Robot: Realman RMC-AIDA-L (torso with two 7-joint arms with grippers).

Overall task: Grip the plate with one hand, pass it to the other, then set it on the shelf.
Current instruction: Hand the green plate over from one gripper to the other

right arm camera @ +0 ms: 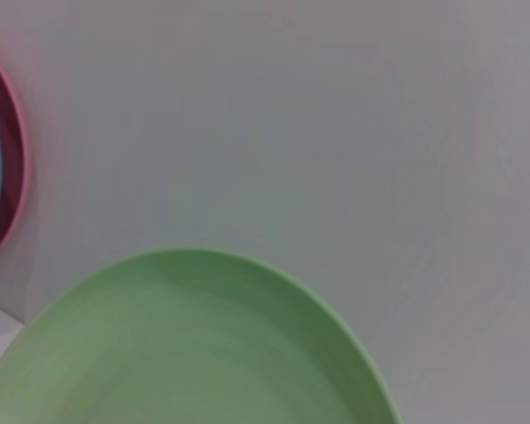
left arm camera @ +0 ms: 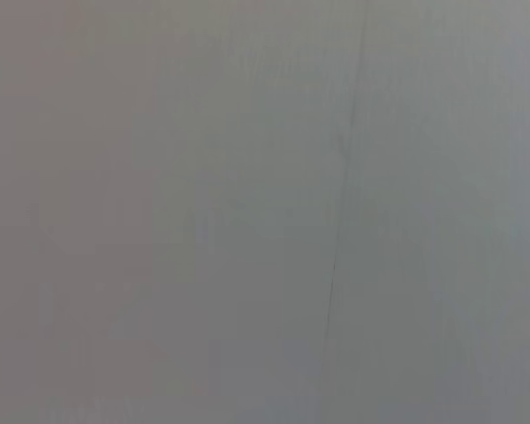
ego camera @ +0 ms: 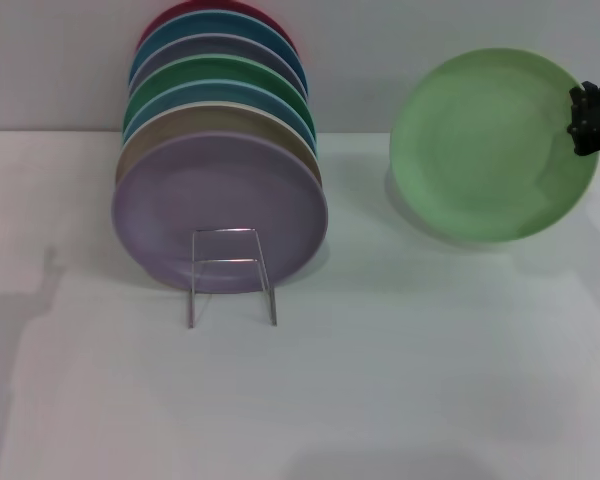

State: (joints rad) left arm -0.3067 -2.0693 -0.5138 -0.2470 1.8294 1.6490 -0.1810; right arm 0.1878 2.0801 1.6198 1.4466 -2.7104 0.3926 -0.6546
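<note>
Head view has the right gripper [ego camera: 584, 118] with fingers clamped on the plate [ego camera: 485, 145] rim, held up right of the shelf [ego camera: 231, 275]. Left gripper's nowhere in shot, so can't tell.

From my console, the head view shows a white table [ego camera: 380, 400] running back to a plain pale wall [ego camera: 50, 60]. On the left half stands a row of plates on edge, leaning one behind the other. The front one is a lilac plate [ego camera: 220, 205]. Just behind it I see a beige plate [ego camera: 175, 125], then a teal-blue plate [ego camera: 210, 92], a darker green plate [ego camera: 220, 70], a greyish-purple plate [ego camera: 205, 48], a blue plate [ego camera: 205, 30] and, rearmost, a red plate [ego camera: 195, 10]. In the right wrist view the red plate's rim [right arm camera: 13, 132] shows at one edge, with a blue one inside it. The left wrist view gives me only a bare grey surface [left arm camera: 159, 212] with a faint seam.
</note>
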